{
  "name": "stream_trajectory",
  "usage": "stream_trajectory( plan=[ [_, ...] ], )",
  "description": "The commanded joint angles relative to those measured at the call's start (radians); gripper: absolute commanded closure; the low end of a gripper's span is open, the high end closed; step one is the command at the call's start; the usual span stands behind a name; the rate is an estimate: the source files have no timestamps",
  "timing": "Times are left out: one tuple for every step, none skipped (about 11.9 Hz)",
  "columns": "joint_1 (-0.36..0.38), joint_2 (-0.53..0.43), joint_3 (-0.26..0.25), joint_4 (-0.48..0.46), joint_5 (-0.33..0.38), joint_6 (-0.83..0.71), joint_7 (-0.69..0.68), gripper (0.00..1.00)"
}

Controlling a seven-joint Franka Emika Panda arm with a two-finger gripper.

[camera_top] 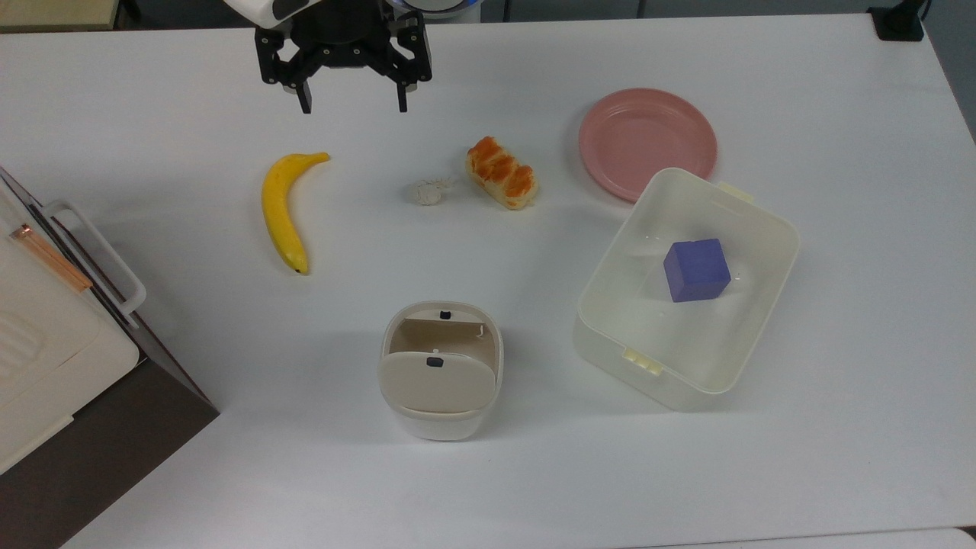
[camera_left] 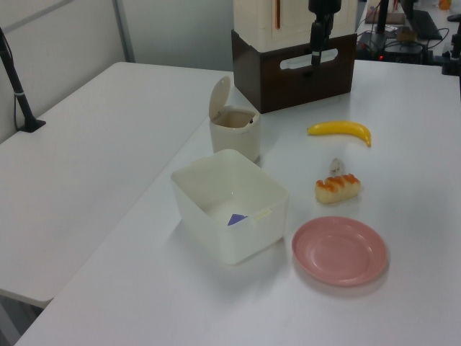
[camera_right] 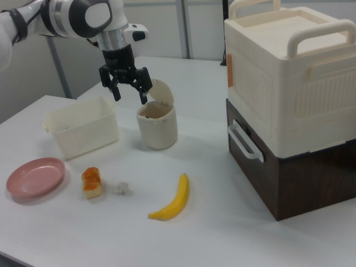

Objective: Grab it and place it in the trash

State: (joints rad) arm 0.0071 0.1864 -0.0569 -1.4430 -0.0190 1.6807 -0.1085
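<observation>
The small crumpled white paper wad [camera_top: 425,192] lies on the white table between the banana and the bread roll; it also shows as the wad [camera_left: 335,164] and the wad [camera_right: 122,189]. The cream trash bin [camera_top: 441,370] stands nearer the top view's bottom with its beige lid tipped up, also seen as the bin [camera_left: 234,130] and the bin [camera_right: 157,125]. My gripper [camera_top: 352,107] hangs open and empty at the top view's top, above and to the left of the wad. It is raised off the table in the right view, gripper [camera_right: 130,97].
An orange-glazed bread roll [camera_top: 502,183] lies just right of the wad. A banana [camera_top: 284,210], a pink plate [camera_top: 646,141] and a translucent tub [camera_top: 762,217] holding a purple cube [camera_top: 695,270] share the table. A cream box on a brown cabinet [camera_top: 46,366] fills the top view's left edge.
</observation>
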Motion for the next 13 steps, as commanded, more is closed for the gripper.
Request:
stream_trajectory(
  plan=[
    [0.007, -0.018, -0.004, -0.019, 0.014, -0.004, -0.005, 0.0],
    [0.005, -0.019, -0.006, -0.019, 0.031, -0.006, -0.004, 0.0],
    [0.007, -0.018, -0.006, -0.02, 0.03, -0.007, -0.007, 0.0],
    [0.01, -0.012, -0.004, -0.019, 0.019, -0.007, -0.007, 0.03],
    [0.011, -0.007, -0.003, -0.019, 0.021, -0.01, -0.004, 0.0],
    [0.011, -0.007, -0.003, -0.019, 0.021, -0.013, -0.016, 0.0],
    [0.011, -0.005, -0.001, -0.02, 0.021, -0.012, -0.025, 0.0],
    [0.008, -0.005, -0.001, -0.02, 0.022, -0.01, -0.034, 0.0],
    [0.008, -0.007, -0.001, -0.019, 0.027, -0.01, -0.036, 0.0],
    [0.007, -0.007, -0.001, -0.02, 0.031, -0.009, -0.034, 0.0],
    [0.005, -0.007, -0.001, -0.022, 0.033, -0.01, -0.036, 0.0],
    [0.005, -0.008, -0.001, -0.022, 0.033, -0.012, -0.036, 0.0],
    [0.007, -0.011, -0.001, -0.023, 0.033, -0.012, -0.037, 0.0]
  ],
)
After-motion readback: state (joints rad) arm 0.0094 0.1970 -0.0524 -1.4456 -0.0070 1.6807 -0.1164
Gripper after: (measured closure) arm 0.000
